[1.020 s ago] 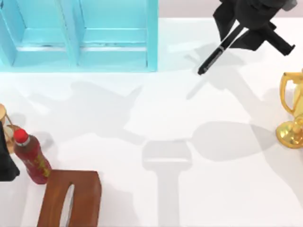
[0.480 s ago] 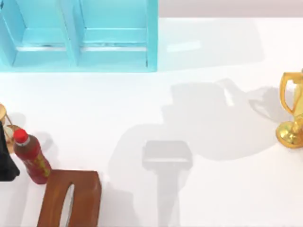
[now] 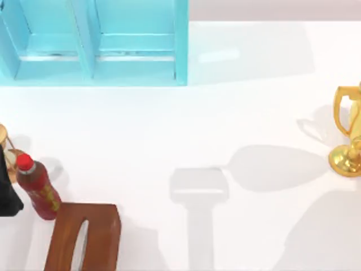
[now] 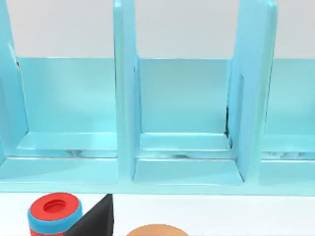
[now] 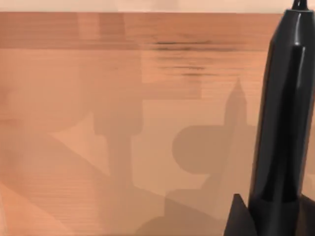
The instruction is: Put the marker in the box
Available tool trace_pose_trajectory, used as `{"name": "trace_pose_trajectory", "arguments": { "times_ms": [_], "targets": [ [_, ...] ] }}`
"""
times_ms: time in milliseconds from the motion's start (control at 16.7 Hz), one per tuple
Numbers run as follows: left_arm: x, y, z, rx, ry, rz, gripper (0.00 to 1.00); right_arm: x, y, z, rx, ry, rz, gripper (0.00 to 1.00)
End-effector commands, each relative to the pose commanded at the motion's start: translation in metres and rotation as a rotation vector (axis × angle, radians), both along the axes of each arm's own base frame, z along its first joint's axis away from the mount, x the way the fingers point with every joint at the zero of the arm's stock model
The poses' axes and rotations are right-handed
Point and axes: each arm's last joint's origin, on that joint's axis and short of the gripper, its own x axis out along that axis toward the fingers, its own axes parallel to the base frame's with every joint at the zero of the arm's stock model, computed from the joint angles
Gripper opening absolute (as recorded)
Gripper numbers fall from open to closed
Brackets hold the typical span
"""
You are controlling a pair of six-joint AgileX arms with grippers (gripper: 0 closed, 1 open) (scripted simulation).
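A: Where's the marker?

B: Pinched in the right gripper, over a wood-toned surface. The left arm sits parked at the table's left edge; its gripper state I cannot tell.

A: Risk?

B: Loose pinch; the marker may tilt and miss the box.

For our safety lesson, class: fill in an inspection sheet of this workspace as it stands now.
Surface: white table, shadows across it.
Job's things: black marker, held by the right pincer; brown wooden box, near left corner.
Clutter: red bottle beside the box; gold trophy at right edge.
Grippers: right pincer shut on the marker; left arm parked at left edge.
Cables: nothing seen.
Surroundings: blue shelf unit, visible compartments empty.
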Motion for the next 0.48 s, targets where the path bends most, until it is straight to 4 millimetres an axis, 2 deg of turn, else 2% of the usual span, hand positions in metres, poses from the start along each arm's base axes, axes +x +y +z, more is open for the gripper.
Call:
{"name": "trace_pose_trajectory", "arguments": {
  "times_ms": [360,480],
  "targets": [
    [0.000,0.000,0.000,0.000,0.000,0.000,1.00,-0.002,-0.002,-0.001,0.002,-0.003,-0.010,0.00],
    [0.000,0.000,0.000,0.000,0.000,0.000,1.00,0.005,0.008,-0.004,0.002,-0.017,-0.004,0.00]
  ]
}}
